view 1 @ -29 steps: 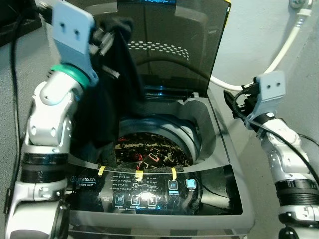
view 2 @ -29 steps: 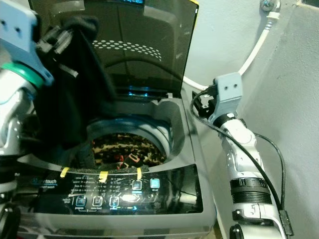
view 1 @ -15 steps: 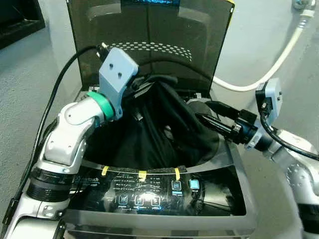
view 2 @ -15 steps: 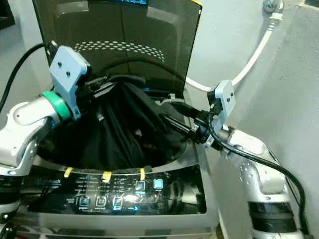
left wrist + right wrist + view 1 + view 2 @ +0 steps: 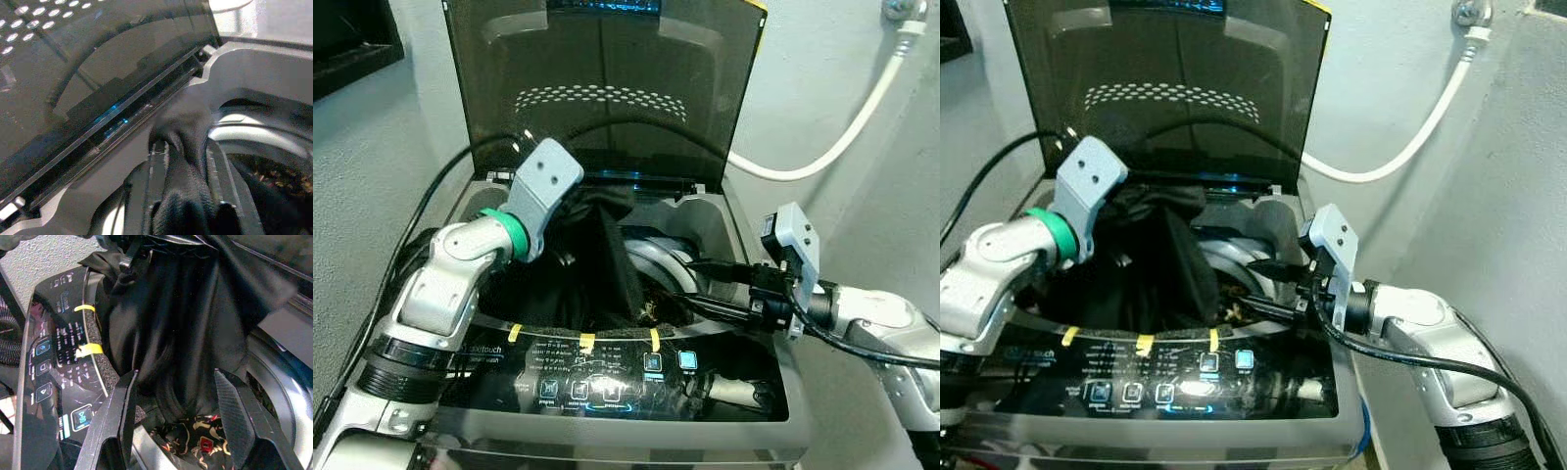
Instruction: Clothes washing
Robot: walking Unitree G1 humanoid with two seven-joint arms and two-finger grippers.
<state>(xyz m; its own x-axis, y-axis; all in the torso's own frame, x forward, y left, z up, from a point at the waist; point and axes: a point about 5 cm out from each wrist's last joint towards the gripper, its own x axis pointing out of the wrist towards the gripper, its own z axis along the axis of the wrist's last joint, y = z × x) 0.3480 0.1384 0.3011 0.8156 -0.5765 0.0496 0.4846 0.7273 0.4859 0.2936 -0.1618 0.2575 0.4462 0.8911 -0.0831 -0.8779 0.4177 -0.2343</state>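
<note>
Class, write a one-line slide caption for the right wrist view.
Open right hand reaches over the washer drum toward the black garment hanging beside the control panel.

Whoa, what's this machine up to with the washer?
The robot is loading laundry. Its left pincer is shut on a black garment, holding it over the drum of the open top-loading washing machine. Its right pincer hangs open over the drum beside the cloth. A patterned item already lies inside the drum.

Matt black cloth garment [image 5: 607,264], glossy panel [image 5: 607,382]
</note>
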